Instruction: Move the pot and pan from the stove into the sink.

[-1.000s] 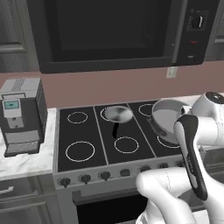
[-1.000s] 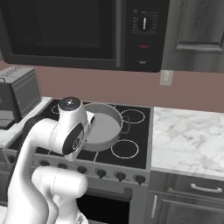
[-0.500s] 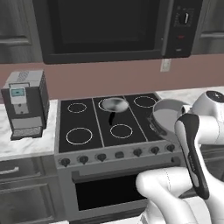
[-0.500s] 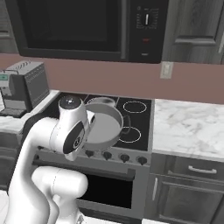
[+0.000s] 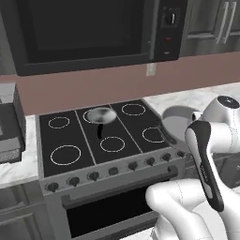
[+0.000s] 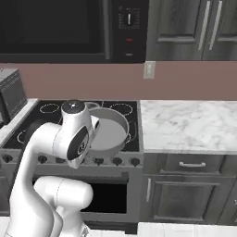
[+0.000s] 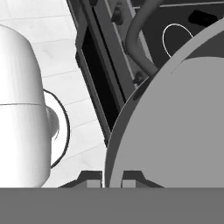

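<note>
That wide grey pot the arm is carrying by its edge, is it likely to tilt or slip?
The pot is probably stiff metal. The gripper is shut on its thin rim, off to one side, so the wide body could sag or swing. Its smooth wall looks slippery, so a pinch there may creep.

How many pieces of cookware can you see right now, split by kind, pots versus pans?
Pots: 1, the pot, gripped at its rim by the gripper, over the stove front right.
Pans: 1, the pan, on a rear burner.
Total: 2.
</note>
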{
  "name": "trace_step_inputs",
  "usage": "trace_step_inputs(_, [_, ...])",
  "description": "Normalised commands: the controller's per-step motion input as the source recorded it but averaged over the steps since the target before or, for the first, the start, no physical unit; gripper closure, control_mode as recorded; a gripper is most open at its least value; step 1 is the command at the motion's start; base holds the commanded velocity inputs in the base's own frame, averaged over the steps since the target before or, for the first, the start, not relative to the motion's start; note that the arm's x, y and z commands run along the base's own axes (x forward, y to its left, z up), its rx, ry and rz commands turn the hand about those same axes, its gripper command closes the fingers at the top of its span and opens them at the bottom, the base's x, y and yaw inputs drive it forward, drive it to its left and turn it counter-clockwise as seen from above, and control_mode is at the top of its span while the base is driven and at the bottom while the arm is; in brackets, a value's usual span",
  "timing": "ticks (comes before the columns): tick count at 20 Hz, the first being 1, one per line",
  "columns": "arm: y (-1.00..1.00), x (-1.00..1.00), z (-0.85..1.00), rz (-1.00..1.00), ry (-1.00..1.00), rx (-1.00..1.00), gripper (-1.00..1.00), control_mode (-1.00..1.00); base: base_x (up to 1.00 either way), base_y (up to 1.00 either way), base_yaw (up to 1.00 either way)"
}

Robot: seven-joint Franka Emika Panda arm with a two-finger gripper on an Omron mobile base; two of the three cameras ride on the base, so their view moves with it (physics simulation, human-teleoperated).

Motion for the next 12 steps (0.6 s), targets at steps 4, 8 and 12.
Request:
trace_step_inputs(4, [0.00, 0.00, 0.00, 0.00, 0.00, 0.00, 1.00, 1.00, 0.00, 0.00, -0.48])
trace_step_inputs(8, [0.00, 0.00, 0.00, 0.00, 0.00, 0.00, 1.00, 1.00, 0.00, 0.00, -0.50])
trace_step_inputs(12, [0.00, 0.00, 0.00, 0.00, 0.00, 0.00, 1.00, 1.00, 0.00, 0.00, -0.50])
